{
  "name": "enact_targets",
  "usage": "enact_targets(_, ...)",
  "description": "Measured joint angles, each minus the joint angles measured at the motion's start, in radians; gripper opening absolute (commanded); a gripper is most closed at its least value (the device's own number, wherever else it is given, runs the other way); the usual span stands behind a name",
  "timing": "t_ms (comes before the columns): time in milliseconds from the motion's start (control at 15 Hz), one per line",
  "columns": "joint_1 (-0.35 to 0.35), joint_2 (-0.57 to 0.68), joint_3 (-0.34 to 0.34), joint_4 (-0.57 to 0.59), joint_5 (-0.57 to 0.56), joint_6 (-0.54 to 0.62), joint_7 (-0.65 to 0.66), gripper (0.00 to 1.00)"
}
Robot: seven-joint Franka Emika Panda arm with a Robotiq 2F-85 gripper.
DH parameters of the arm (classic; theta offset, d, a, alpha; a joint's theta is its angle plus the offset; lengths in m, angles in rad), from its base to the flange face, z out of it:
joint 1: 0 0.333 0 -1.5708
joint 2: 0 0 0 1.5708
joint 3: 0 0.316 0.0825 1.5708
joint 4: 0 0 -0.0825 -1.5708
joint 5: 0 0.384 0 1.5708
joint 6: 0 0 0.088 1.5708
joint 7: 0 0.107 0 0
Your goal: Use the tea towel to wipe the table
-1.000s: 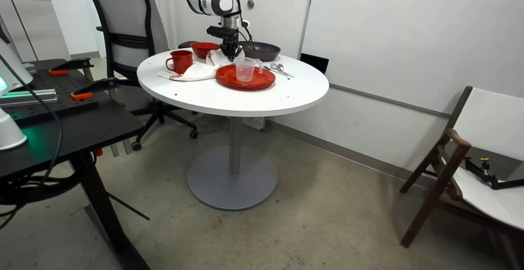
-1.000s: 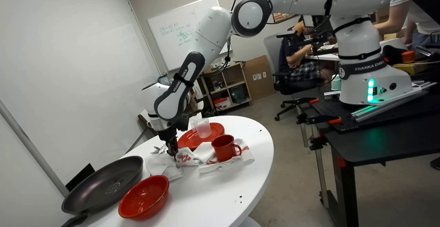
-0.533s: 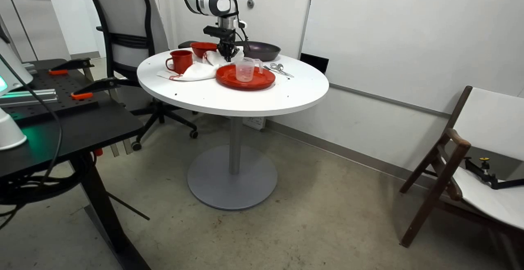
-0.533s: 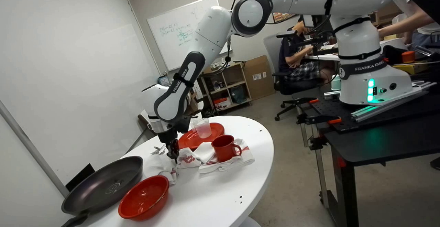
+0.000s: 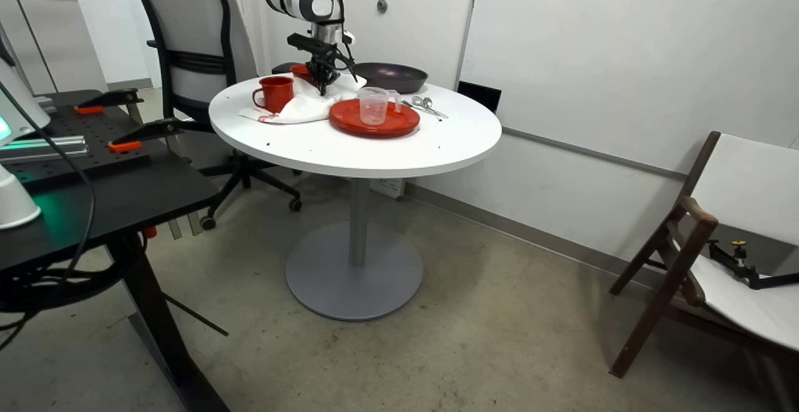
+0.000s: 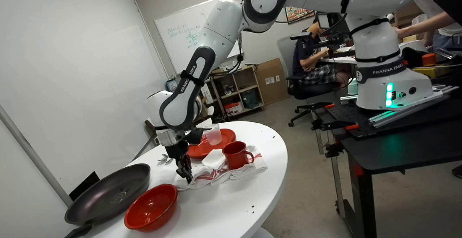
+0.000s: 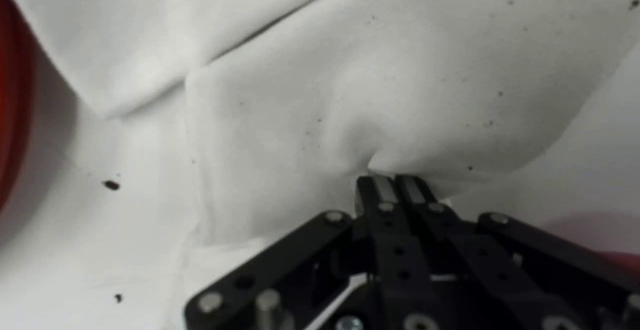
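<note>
Tea towel [image 7: 270,145] rumpled on white table [image 5: 349,153], tool [image 7: 391,180] pressed together, pinching a fold of the towel

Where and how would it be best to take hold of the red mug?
Probably by its handle, coming from the side of the robot base, with the jaws closing across it: the red mug stands upright and its handle juts out roughly that way.

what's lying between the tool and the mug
The towel: in both exterior views it covers the stretch from the tool to the mug.
</note>
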Motion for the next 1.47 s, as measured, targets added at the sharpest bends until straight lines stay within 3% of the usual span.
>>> enact_targets(600, 0.006, -0.053, 0.054, -0.113, 0.018, 0.003, -0.004, 0.01)
enact_targets(1467, 0.007, -0.058, 0.053, -0.122, 0.019, 0.006, -0.014, 0.01)
